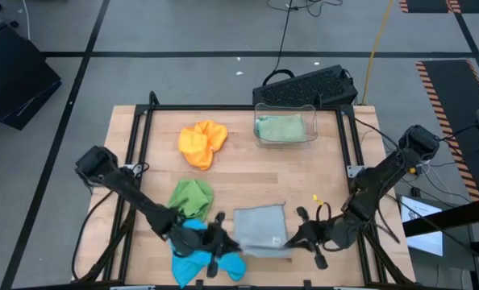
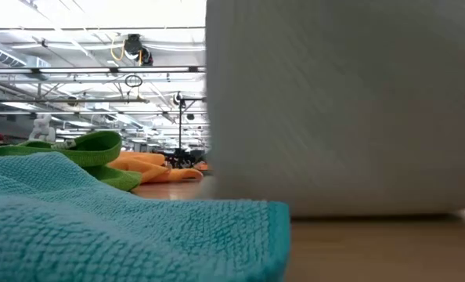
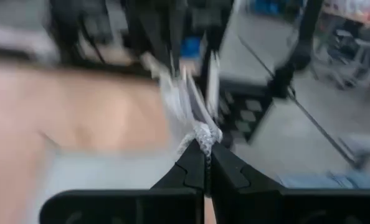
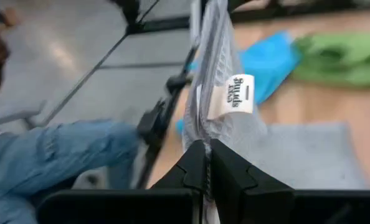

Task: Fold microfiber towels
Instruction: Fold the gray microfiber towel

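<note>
A grey towel [image 1: 260, 225] lies near the table's front edge. Its near edge is raised between my two grippers, so it stands like a wall [image 2: 342, 102] in the low view. My left gripper [image 1: 228, 244] is shut on its near left corner. My right gripper [image 1: 291, 240] is shut on its near right corner. A blue towel [image 1: 193, 251] lies bunched under my left arm. Behind it lies a bright green towel [image 1: 191, 196]. An orange towel [image 1: 202, 143] lies crumpled farther back. A pale green towel [image 1: 281, 126] lies folded in the clear bin. My left gripper pinches a bunched corner of the grey towel [image 3: 203, 135] between its two fingertips, coming nearly level from the table's left. The cloth runs from there toward the other gripper. My right gripper pinches the gathered corner of the grey towel [image 4: 205, 134] just under its white tag [image 4: 235, 93], coming nearly level from the table's right. The towel's far part [image 4: 309, 152] lies on the table.
The clear bin [image 1: 286, 129] stands at the back right of the table. A black case [image 1: 308, 84] lies beyond the far edge. A black frame [image 1: 143, 121] runs round the tabletop. A person's blue-jeaned leg [image 4: 54, 162] shows past the near edge.
</note>
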